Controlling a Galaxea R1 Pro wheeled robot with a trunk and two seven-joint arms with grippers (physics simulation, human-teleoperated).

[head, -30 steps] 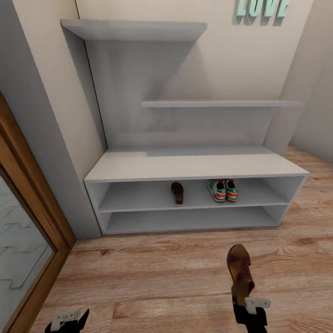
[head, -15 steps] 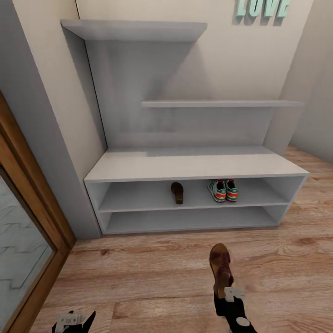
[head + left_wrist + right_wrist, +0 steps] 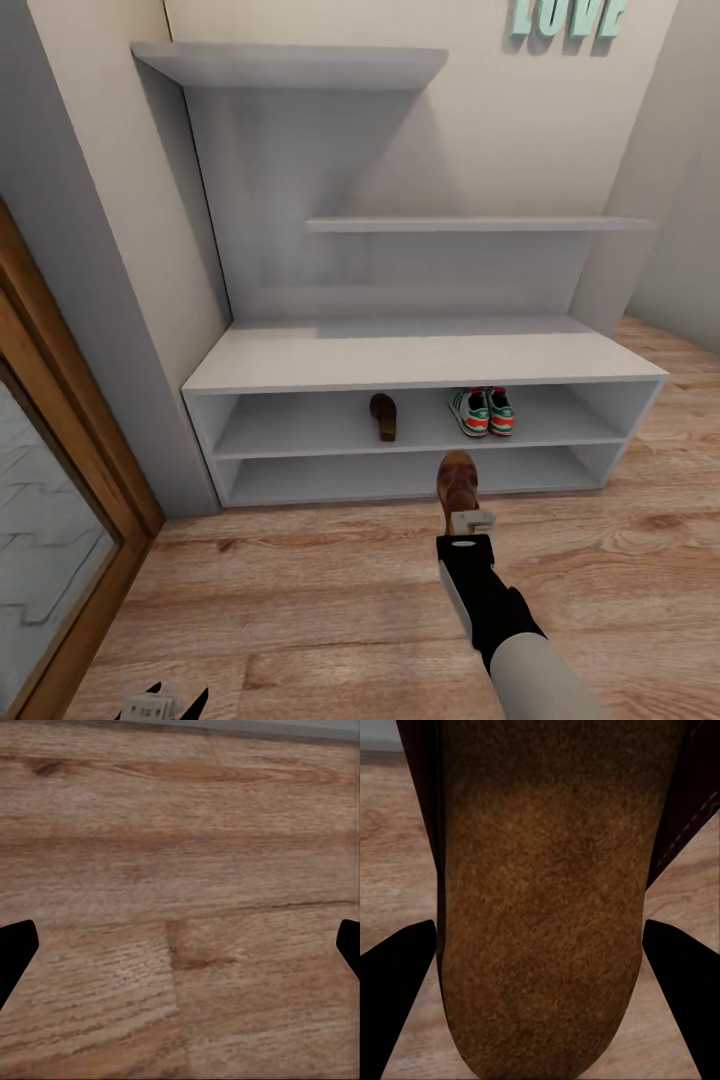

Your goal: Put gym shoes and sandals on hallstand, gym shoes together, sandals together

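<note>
Corridor: light wood-plank corridor floor [image 3: 300, 590], cream walls, mint letters [image 3: 568, 17] high on the wall, a wood-framed door [image 3: 60, 500] at far left.
Hallstand: the hallstand [image 3: 420, 360] stands against the wall, with 2 low open compartments under a flat top, so shoes slide in from the front.
Left hand: the left hand [image 3: 165, 703] sits low at the frame's bottom edge; in its wrist view the 2 dark fingertips [image 3: 15, 949] stand wide apart over bare planks, holding nothing, likely parked out of the way.
Shelved sandal: 1 sandal [image 3: 383, 415] lies in the upper compartment, toe inward, with free shelf beside it for its mate.
Carried sandal: the right hand [image 3: 470, 520] is closed on the second sandal [image 3: 459, 480] at its heel end, toe pointing at the rack, so it can go in lengthwise; it hangs just before the lower compartment, off the floor.
Gym shoes: the 2 gym shoes [image 3: 481, 411] sit side by side, touching, right of the shelved sandal.
Remaining: judged from this, only the carried sandal is left to place.
</note>
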